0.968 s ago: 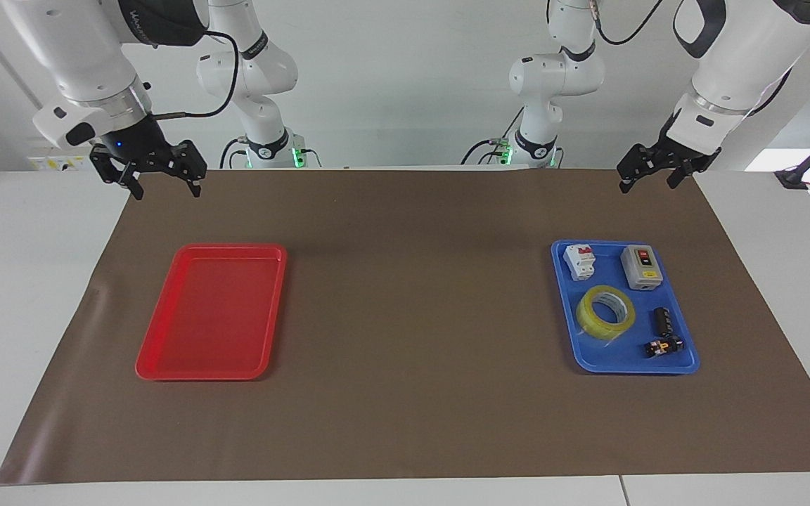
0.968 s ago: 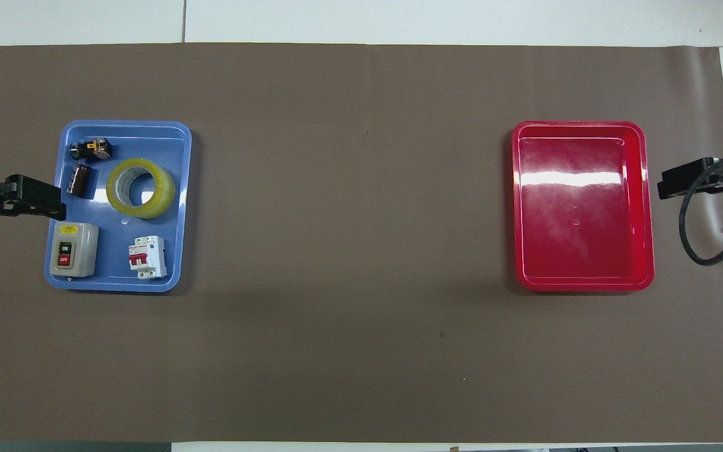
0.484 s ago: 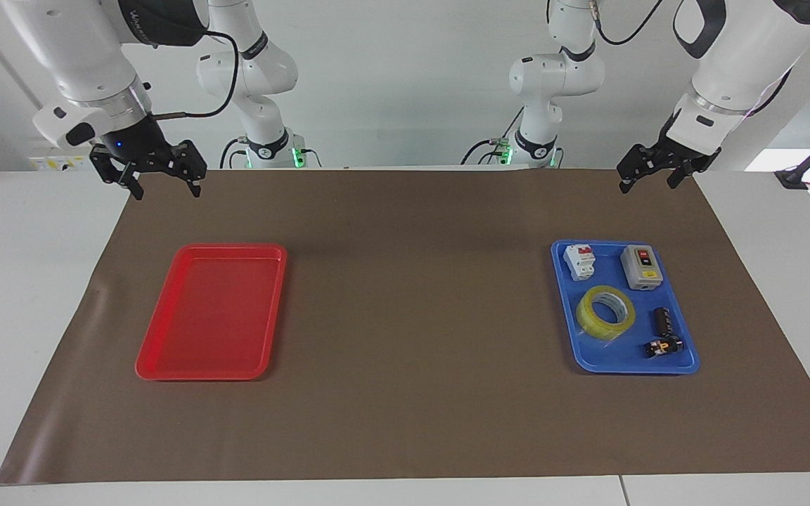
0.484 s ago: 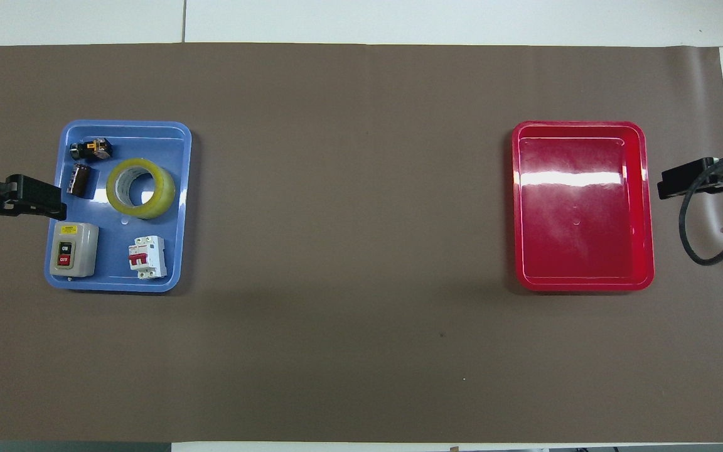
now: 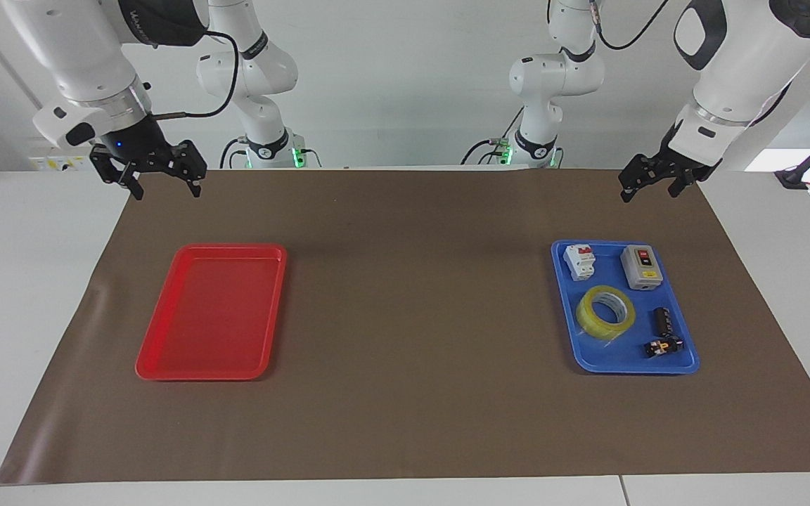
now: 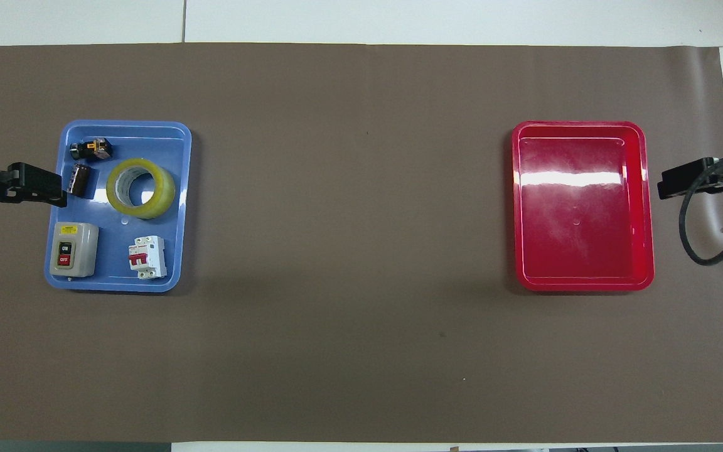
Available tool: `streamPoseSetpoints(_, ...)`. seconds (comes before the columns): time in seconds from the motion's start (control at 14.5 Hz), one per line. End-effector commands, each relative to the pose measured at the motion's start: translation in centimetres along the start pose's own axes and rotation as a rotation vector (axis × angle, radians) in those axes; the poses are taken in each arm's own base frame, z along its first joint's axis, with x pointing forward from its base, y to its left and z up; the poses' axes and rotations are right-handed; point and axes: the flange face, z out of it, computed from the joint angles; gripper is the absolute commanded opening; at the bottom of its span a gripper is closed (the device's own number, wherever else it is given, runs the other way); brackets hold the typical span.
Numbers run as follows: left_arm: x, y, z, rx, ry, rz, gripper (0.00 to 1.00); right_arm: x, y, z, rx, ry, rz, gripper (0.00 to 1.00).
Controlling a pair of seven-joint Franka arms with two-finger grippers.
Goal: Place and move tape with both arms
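The yellow tape roll (image 5: 605, 313) lies flat in the blue tray (image 5: 616, 357) toward the left arm's end of the table; it also shows in the overhead view (image 6: 140, 188), in the tray (image 6: 110, 254). My left gripper (image 5: 648, 191) hangs open and empty in the air over the brown mat, near the tray's robot-side edge. In the overhead view the left gripper (image 6: 54, 191) overlaps the tray's outer rim. My right gripper (image 5: 164, 187) is open and empty, up over the mat's corner by the red tray (image 5: 211, 313); in the overhead view the right gripper (image 6: 669, 185) sits beside the red tray (image 6: 581, 251).
The blue tray also holds a grey switch box (image 5: 641, 267), a white circuit breaker (image 5: 579, 261), a small black cylinder (image 5: 661, 321) and a small black and orange part (image 5: 661, 347). Two smaller white arms (image 5: 268, 105) stand at the robots' edge of the table.
My left arm has turned a little and its gripper has shifted slightly over the blue tray's edge. The right gripper and the tape have not moved.
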Motion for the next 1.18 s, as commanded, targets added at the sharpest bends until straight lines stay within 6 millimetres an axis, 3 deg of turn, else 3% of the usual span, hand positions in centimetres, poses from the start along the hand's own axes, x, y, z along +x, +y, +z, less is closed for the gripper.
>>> streamPoseSetpoints(0.0, 1.9, -4.4, 5.3, -0.006, 0.028, 0.013, 1.0, -0.5, 0.4, 0.0, 0.016, 0.009, -0.016, 1.0)
streamPoseSetpoints(0.28, 4.8, -5.4, 14.7, -0.009, 0.022, 0.006, 1.0, -0.6, 0.4, 0.0, 0.016, 0.011, -0.016, 1.0)
streamPoseSetpoints(0.48, 5.6, -5.7, 19.3, -0.011, 0.038, -0.004, 1.0, -0.5, 0.4, 0.0, 0.016, 0.009, -0.016, 1.0)
streamPoseSetpoints(0.62, 6.0, -5.4, 21.4, -0.014, 0.044, -0.011, 1.0, -0.5, 0.4, 0.0, 0.016, 0.009, -0.016, 1.0)
streamPoseSetpoints(0.76, 6.6, -5.3, 23.3, -0.015, 0.047, -0.035, 0.94, -0.5, 0.4, 0.0, 0.016, 0.009, -0.016, 1.0)
streamPoseSetpoints(1.11, 7.3, -4.6, 25.5, -0.019, 0.057, -0.079, 0.92, -0.5, 0.4, 0.0, 0.015, 0.01, -0.016, 1.0)
